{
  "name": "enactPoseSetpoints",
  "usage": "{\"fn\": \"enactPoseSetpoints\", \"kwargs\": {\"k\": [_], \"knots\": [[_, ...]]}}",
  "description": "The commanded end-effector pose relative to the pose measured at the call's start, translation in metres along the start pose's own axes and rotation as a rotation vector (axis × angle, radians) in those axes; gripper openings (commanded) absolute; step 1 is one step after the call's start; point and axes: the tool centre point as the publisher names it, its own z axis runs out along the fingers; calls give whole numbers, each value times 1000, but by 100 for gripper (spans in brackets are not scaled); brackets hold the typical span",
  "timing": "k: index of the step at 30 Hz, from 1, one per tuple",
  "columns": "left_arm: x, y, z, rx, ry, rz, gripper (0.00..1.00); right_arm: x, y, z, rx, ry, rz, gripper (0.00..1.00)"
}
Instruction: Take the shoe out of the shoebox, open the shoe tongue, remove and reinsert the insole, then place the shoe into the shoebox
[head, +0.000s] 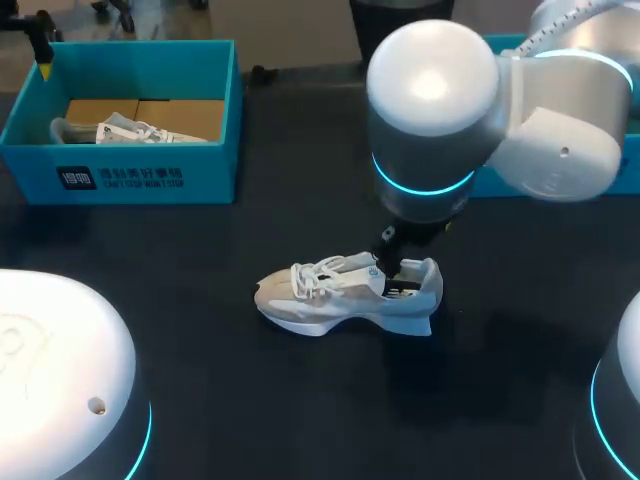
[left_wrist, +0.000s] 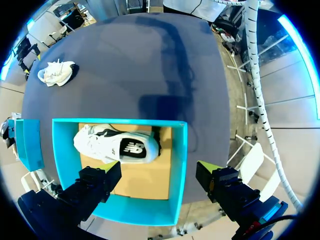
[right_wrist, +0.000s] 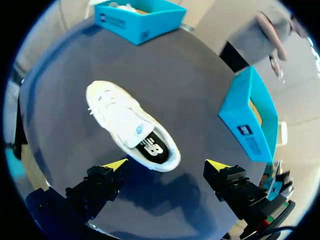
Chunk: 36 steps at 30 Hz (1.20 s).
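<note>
Near the middle of the head view my right gripper (right_wrist: 166, 165) hangs spread wide, holding nothing. If I descend off-line, I reckon a finger could catch the collar and tip the shoe (head: 345, 295). It stands on the table (head: 200, 400), heel ahead, between the fingers.

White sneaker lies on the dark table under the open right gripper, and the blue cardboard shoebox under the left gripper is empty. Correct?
Not empty: the blue cardboard shoebox holds a second white sneaker, as the left wrist view shows. The rest stands.
</note>
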Motion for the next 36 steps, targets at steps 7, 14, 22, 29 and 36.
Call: {"fn": "enactPoseSetpoints", "kwargs": {"k": [7, 14, 22, 29, 36], "knots": [[0, -1, 0, -2, 2, 0, 100, -3, -14, 6, -153, 160, -641, 100], [0, -1, 0, -2, 2, 0, 100, -3, -14, 6, -153, 160, -641, 100], [0, -1, 0, -2, 2, 0, 100, -4, -17, 10, -186, 203, -631, 100], [0, -1, 0, -2, 2, 0, 100, -29, -36, 30, -326, 337, -599, 100], [0, -1, 0, -2, 2, 0, 100, -50, -50, 44, -454, 418, -567, 100]]}}
